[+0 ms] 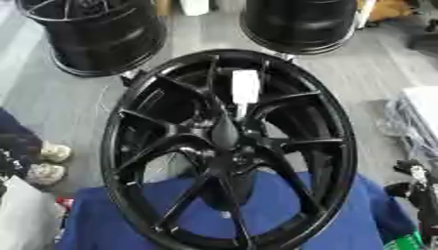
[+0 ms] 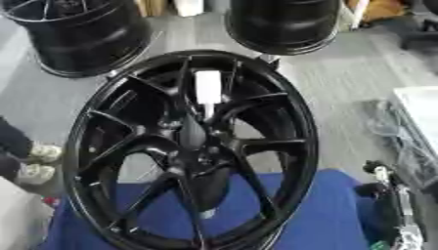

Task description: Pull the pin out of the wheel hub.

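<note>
Your right hand [image 1: 417,188], fingers unreadable, waits low right of the glossy black multi-spoke alloy wheel [image 1: 229,146]; its white-handled pin [image 1: 245,88] stands upright, up-left.

Black wheel hub [image 1: 229,151] upright — white pin [image 1: 245,88] protruding.

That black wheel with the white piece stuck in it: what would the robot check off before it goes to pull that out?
1. Pin in sight: ok. The white pin stands in the wheel hub, above the centre.
2. Path to the pin unblocked: ok. Nothing covers it from the front.
3. Wheel supported: ok. Its lower rim sits on the blue cloth.
4. Right hand ready: cannot tell. It shows only partly at the right edge.
5. Left hand ready: cannot tell. It is not in either view.
6. How deep the pin sits: cannot tell.
</note>
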